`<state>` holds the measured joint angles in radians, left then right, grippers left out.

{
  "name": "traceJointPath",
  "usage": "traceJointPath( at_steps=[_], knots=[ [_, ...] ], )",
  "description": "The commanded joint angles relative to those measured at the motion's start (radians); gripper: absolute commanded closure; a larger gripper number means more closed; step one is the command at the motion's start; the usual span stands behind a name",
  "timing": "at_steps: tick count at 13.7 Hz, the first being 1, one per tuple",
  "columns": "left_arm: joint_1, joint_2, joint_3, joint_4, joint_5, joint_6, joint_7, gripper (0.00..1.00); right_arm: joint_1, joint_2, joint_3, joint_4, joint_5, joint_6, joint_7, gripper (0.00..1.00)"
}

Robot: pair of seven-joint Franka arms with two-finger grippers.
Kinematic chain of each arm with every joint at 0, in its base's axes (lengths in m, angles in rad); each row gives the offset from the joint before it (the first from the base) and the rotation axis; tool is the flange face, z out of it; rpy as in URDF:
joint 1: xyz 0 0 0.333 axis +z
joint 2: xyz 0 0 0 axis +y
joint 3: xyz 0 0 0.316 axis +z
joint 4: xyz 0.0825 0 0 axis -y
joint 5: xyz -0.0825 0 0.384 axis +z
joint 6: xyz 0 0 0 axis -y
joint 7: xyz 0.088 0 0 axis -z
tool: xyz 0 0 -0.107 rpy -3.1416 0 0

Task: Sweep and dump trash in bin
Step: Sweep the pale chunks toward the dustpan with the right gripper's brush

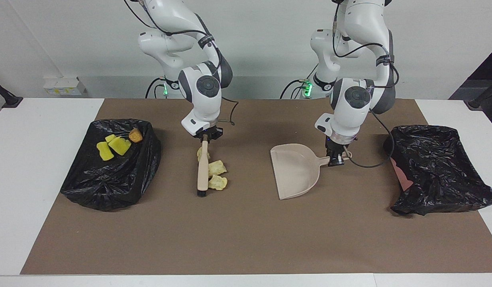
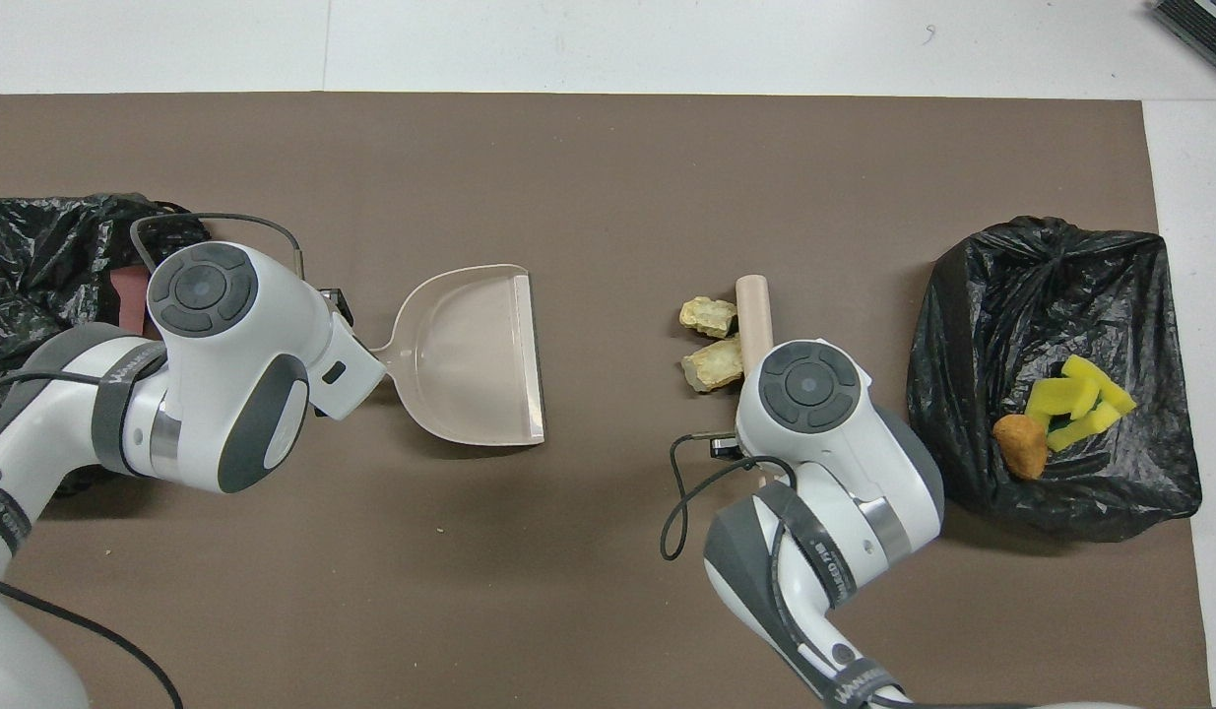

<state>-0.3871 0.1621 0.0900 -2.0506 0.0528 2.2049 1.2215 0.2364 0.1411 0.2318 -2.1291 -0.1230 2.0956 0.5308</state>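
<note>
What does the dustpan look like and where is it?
The dustpan is pale beige, looks like smooth plastic, with a wide flat scoop and a short handle. It is empty and sits on the brown mat, its open edge facing the beige crumbly pieces. The left gripper is shut on its handle.

Third beige piece (image 1: 199, 153) partly hidden by brush (image 1: 202, 169).

The only lettering sits on the dark bands around the arms' wrists in the overhead view: white print on the left arm's band (image 2: 127, 369) at the lower left of the frame, and on the right arm's band (image 2: 832, 579) at the lower middle. Neither can be read. Nothing else carries any writing.
</note>
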Motion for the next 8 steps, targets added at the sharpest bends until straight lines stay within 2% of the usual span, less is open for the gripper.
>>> traceJointPath(
  at_steps=[1, 5, 8],
  knots=[
    [-0.016, -0.041, 0.01, -0.055, 0.019, 0.016, -0.022, 1.0, 0.033, 0.08, 0.009, 0.093, 0.063, 0.014, -0.005, 1.0],
    [-0.024, -0.059, 0.011, -0.086, 0.03, 0.019, -0.023, 1.0, 0.067, 0.107, 0.011, 0.147, 0.16, 0.032, -0.029, 1.0],
    [-0.022, -0.061, 0.01, -0.086, 0.044, 0.019, -0.023, 1.0, 0.132, 0.141, 0.011, 0.147, 0.271, 0.133, -0.028, 1.0]
  ],
)
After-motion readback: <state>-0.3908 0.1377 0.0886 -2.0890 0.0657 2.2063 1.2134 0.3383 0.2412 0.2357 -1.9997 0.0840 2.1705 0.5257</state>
